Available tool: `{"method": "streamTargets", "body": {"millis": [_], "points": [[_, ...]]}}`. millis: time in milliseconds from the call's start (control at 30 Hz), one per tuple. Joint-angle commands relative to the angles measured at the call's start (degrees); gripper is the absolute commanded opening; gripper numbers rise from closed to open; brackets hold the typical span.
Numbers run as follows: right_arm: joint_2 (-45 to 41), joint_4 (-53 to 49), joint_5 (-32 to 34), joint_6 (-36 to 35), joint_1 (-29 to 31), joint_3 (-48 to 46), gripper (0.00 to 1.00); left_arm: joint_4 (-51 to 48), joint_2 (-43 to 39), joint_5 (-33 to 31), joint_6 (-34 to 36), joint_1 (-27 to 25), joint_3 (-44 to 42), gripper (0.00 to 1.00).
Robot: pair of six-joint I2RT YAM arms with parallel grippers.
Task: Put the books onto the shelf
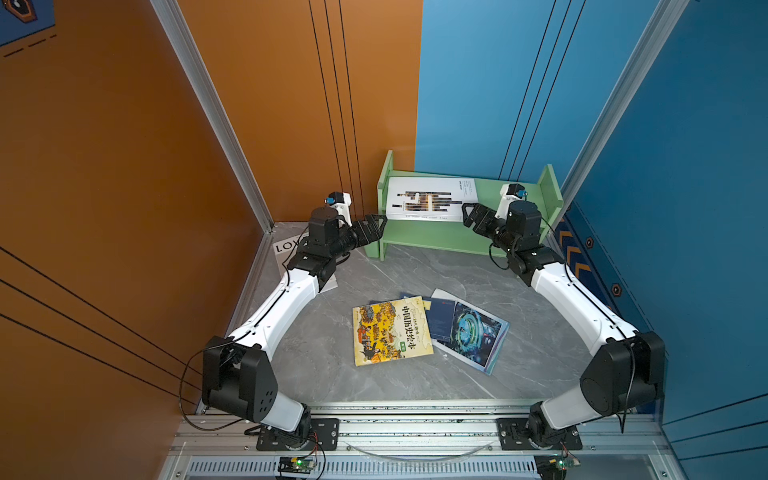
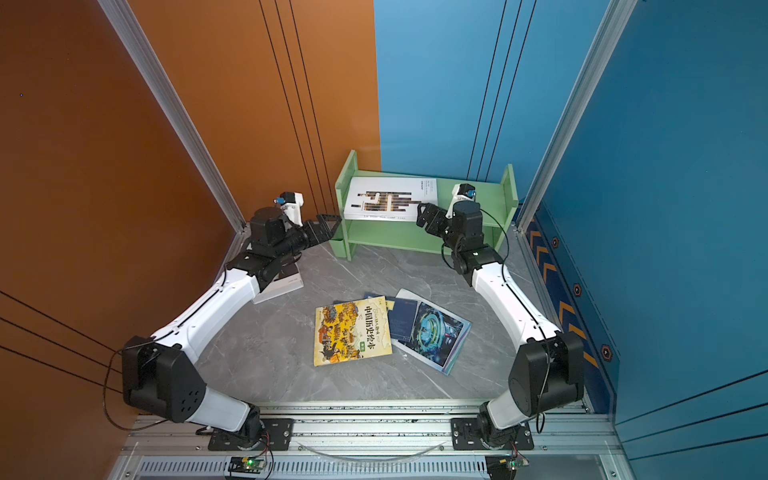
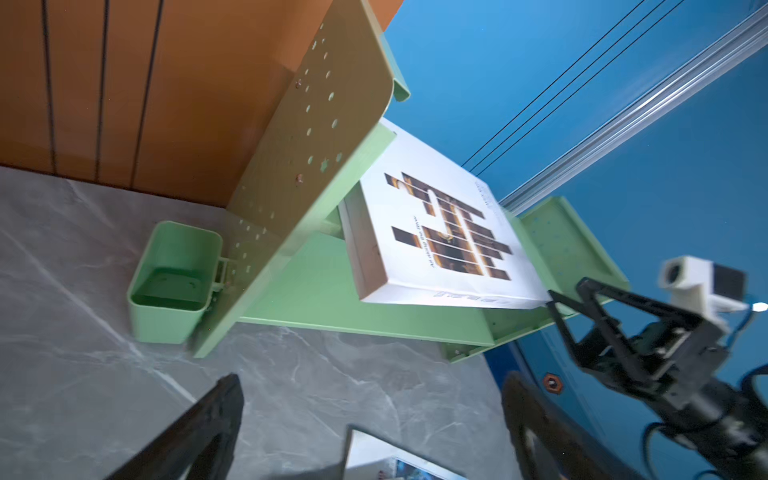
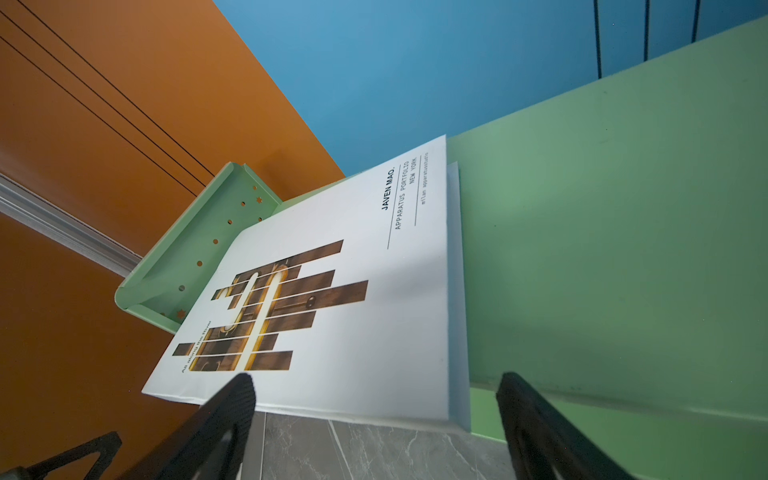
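The light green shelf (image 1: 550, 195) (image 2: 509, 195) stands against the back wall. A thick white book with brown bars (image 1: 428, 201) (image 2: 388, 199) (image 3: 436, 241) (image 4: 353, 291) lies flat on its top tier, toward the left end. My left gripper (image 1: 376, 226) (image 3: 374, 386) hangs open beside the shelf's left end panel, holding nothing. My right gripper (image 1: 471, 214) (image 4: 378, 386) is open just off that book's right front corner. A white "LOVER" book (image 1: 286, 247) lies under my left arm. A yellow book (image 1: 390, 330), a navy one (image 1: 442, 318) and a teal one (image 1: 478, 336) overlap on the floor.
A small green cup (image 3: 174, 282) hangs low on the shelf's left end panel (image 3: 291, 166). The shelf's lower tier (image 1: 436, 239) holds nothing that shows. Orange and blue walls close in behind and at both sides. An aluminium rail (image 1: 415, 432) runs along the front.
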Motion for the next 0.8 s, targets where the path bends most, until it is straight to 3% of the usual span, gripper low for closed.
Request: {"method": "streamTargets", "body": {"millis": [0,233,467,667,767], "points": [[0.24,0.35,0.14,-1.75,-0.23,1.73,0.93,-2.2,0.44,-7.53,15.5,-1.28,0.89,0.98],[1.43,-2.44,0.52,-3.27,0.05,4.68,0.94,7.33,2.23,-5.85,22.59,-1.57,-0.27,0.98],[2.97,-4.14,0.93,-3.46,1.07,6.58,0.94,4.85,7.61,-0.82,25.68,-0.93,6.25,0.98],[3.75,-4.24,1.38,-3.38,2.01,6.92,0.93,5.46,10.07,-1.01,26.16,-0.83,8.23,1.0],[4.33,-4.22,1.47,-3.23,2.38,7.1,0.94,6.25,10.95,-1.93,26.05,-0.71,8.64,0.96]]}}
